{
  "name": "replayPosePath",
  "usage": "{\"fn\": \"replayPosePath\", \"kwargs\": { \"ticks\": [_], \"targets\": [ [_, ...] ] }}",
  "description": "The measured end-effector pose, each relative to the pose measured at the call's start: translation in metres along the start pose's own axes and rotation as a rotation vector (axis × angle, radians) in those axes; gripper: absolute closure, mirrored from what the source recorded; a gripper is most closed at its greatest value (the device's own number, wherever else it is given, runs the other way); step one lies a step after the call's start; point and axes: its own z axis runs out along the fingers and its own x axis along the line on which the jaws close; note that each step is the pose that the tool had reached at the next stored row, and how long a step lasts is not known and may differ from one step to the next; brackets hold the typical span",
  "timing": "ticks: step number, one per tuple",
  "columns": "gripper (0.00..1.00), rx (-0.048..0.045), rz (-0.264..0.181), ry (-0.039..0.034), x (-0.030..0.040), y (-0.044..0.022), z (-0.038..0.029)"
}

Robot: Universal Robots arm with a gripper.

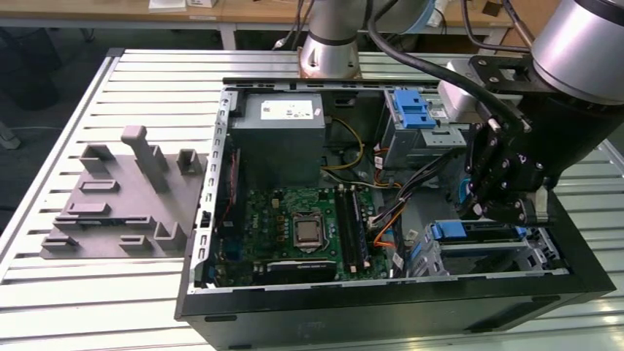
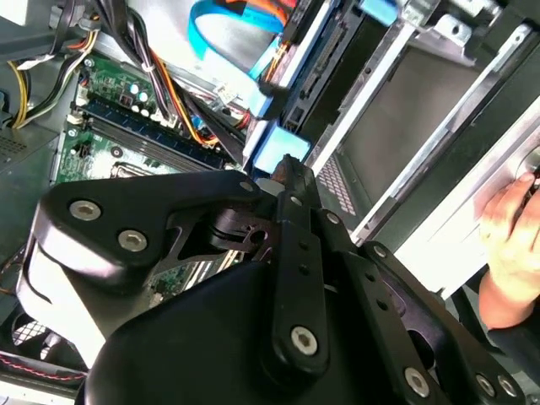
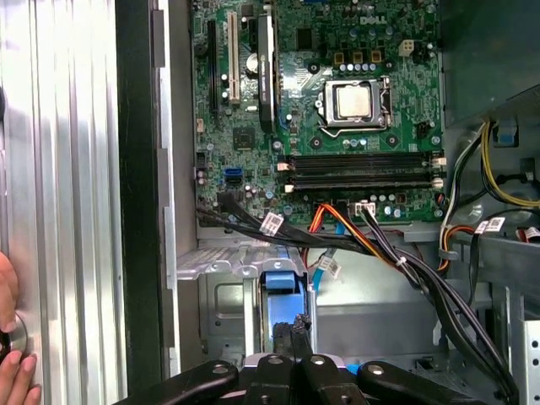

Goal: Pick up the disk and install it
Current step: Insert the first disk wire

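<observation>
The disk (image 1: 451,231) sits on edge in the drive bay at the front corner of the open computer case, on the exterior view's right. Its blue carrier bracket (image 3: 281,283) faces up toward me, with the dark slab of the disk (image 2: 314,80) running down into the bay. My gripper (image 1: 503,212) hangs directly over it. The black fingers are drawn together, and the gripper's tip (image 2: 288,169) rests at the blue bracket end (image 2: 272,153). In the first wrist view the gripper (image 3: 291,333) stands just short of the bracket.
The motherboard (image 3: 337,93) lies open beside the bay, with black, orange and blue cables (image 3: 371,232) crossing above it. A person's hand (image 2: 510,245) rests on the table beside the case. A grey fixture (image 1: 127,197) sits on the exterior view's left. A second blue latch (image 1: 413,110) is at the back.
</observation>
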Motion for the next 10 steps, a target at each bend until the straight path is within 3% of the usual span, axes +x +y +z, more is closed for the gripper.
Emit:
{"fn": "replayPosePath", "kwargs": {
  "ticks": [10],
  "targets": [
    [0.89,0.0,0.0,0.0001,-0.0016,-0.0258,-0.0003]
  ]
}}
